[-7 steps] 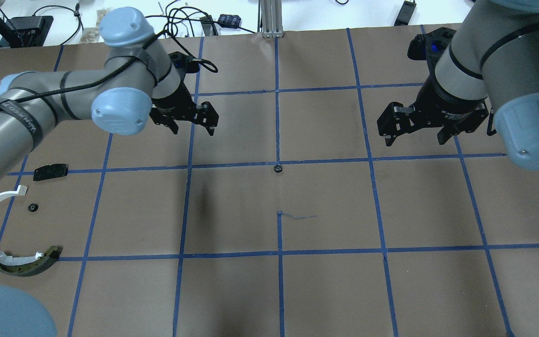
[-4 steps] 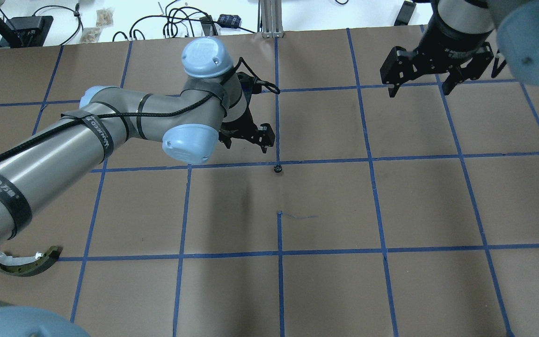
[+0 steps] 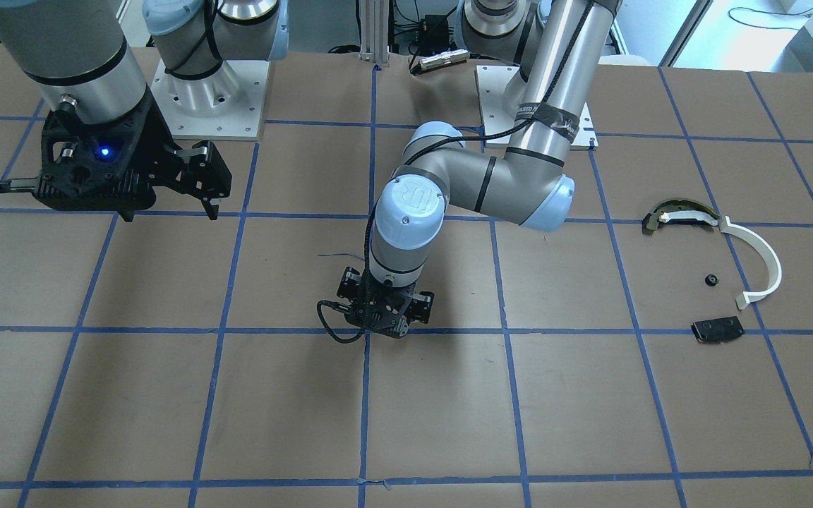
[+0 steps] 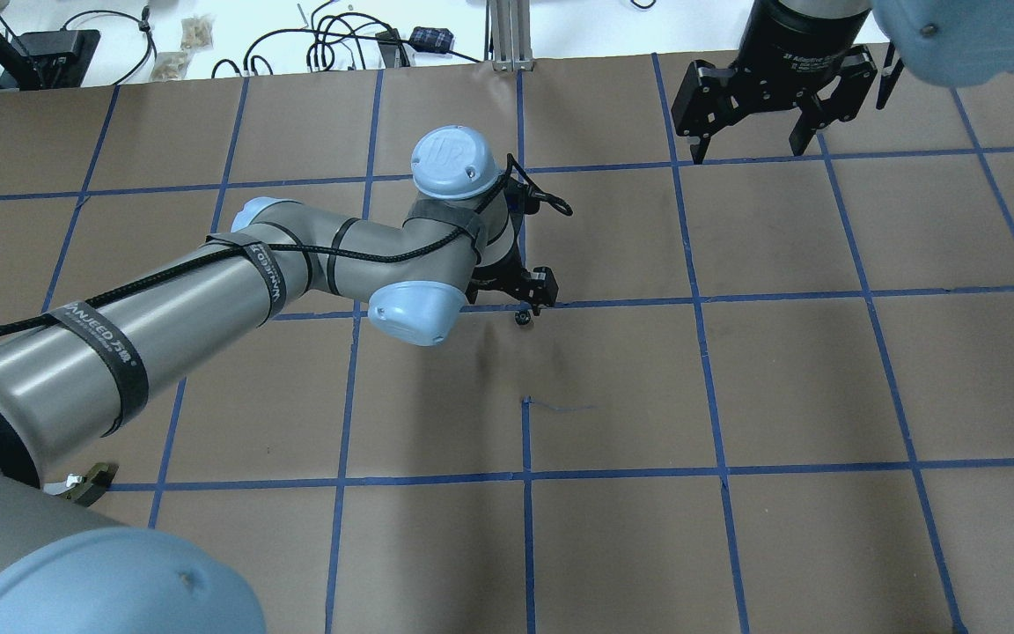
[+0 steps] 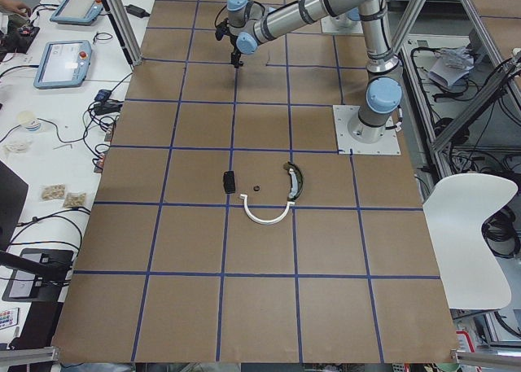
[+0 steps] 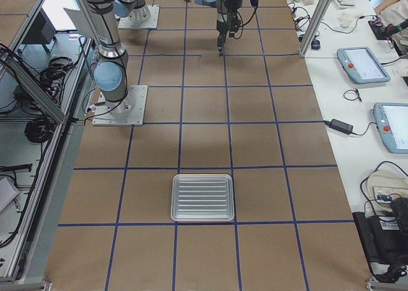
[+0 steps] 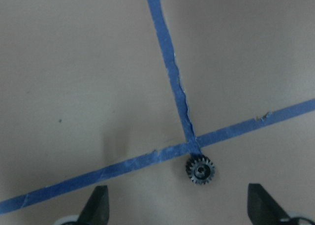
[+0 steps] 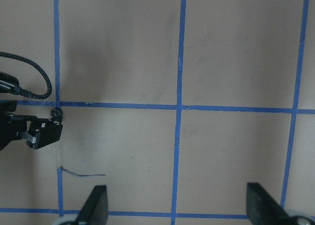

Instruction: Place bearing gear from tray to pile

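I saw the left tool (image 7: 177, 208) hanging low over the middle of the desk (image 4: 736, 396), its fingers (image 7: 98, 205) spread wide and pinching nothing. The bearing gear (image 7: 200, 169) lay flat on the brown paper. In the left wrist view it sat at 5 o'clock of a crossing of 2 blue tape lines (image 7: 170, 72), touching the tape and clear of both fingers. The right tool (image 4: 749, 145) hovered high near the far edge, also spread and empty. The ribbed, silvery tray (image 6: 173, 197) sat well apart toward the desk's right end. Seen from the front, the pile (image 5: 266, 221) lay at 3 o'clock from the left tool: a white arc (image 3: 766, 257), an olive piece (image 3: 675, 212), a black plate (image 3: 717, 329) and 1 small dark part (image 3: 711, 279).
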Robot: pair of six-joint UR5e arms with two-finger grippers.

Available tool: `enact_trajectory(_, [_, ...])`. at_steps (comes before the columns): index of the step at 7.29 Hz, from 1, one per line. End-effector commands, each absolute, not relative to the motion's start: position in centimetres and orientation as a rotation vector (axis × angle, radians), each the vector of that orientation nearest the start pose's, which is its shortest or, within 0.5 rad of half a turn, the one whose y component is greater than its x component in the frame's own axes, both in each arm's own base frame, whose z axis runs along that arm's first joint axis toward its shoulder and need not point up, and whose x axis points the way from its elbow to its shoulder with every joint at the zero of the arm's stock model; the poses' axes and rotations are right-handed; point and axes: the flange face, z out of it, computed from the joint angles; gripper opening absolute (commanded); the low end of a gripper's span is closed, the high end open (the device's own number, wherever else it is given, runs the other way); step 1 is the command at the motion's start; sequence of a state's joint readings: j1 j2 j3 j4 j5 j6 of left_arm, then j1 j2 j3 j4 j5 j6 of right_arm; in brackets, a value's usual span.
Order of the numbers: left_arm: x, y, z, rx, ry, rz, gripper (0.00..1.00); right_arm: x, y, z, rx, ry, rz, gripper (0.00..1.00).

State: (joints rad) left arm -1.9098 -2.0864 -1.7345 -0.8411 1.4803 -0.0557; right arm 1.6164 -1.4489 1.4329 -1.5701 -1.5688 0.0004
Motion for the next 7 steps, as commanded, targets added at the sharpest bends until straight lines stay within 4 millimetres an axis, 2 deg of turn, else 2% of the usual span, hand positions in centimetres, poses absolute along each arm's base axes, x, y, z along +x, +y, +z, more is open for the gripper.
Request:
enact_trajectory(1, [-35.4,-53.0,17.7,0.49,3.201,-0.043,0.98,15.9,-52.5,48.9,-0.07,3.13,-0.062,1.0])
enact_trajectory(2, [-35.8,-52.7,17.3,0.507,3.196,-0.035,0.97,15.8,-51.2,48.7,-0.068,3.135,-0.096,1.0])
enact_trajectory(3, [-36.0,-52.8,16.8,0.508,3.198,-0.044,0.96,15.7,-50.8,48.1,-0.067,3.14,-0.104,1.0])
enact_trajectory(4, [-36.3,-52.5,16.4,0.519,3.194,-0.037,0.91,15.7,-50.9,48.4,-0.067,3.14,-0.111,1.0])
enact_trajectory(5, [-36.3,-52.6,16.4,0.534,3.193,-0.037,0.73,15.7,-50.8,48.6,-0.067,3.14,-0.109,1.0])
enact_trajectory(7, [-36.4,-52.7,16.5,0.539,3.191,-0.043,0.19,15.3,-50.8,49.2,-0.058,3.14,-0.123,1.0])
